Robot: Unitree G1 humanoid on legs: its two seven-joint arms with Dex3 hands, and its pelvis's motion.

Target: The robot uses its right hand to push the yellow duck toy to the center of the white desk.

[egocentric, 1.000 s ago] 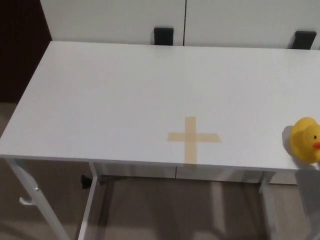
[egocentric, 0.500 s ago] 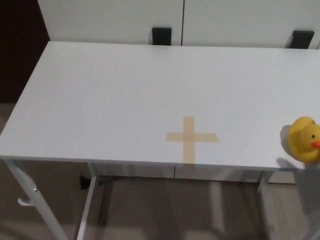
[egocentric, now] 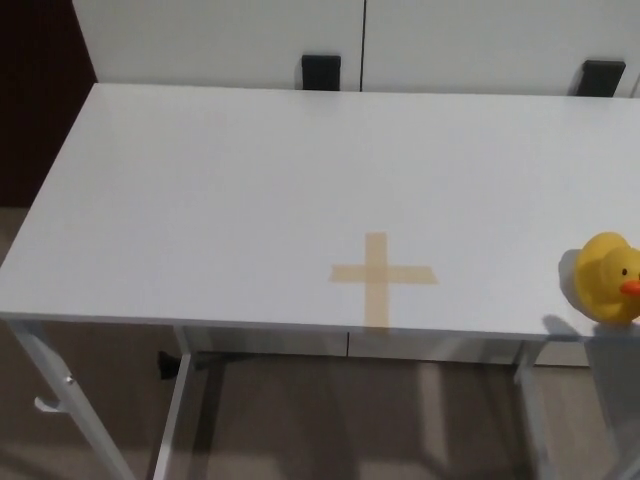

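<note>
Head view: white desk (egocentric: pixel 200 190), tape cross (egocentric: pixel 381 274), yellow duck (egocentric: pixel 608 277); neither hand visible.

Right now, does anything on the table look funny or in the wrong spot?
Yes, the yellow duck sits at the far right of the white desk, close to the front edge, well away from the tan tape cross that marks the middle. It stands upright and looks undamaged. Nothing is spilled, and neither hand shows.

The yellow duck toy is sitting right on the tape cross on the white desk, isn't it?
Not quite. The head view shows the yellow duck toy on the white desk, but well off to the right of the tape cross, near the desk's front right edge.
</note>
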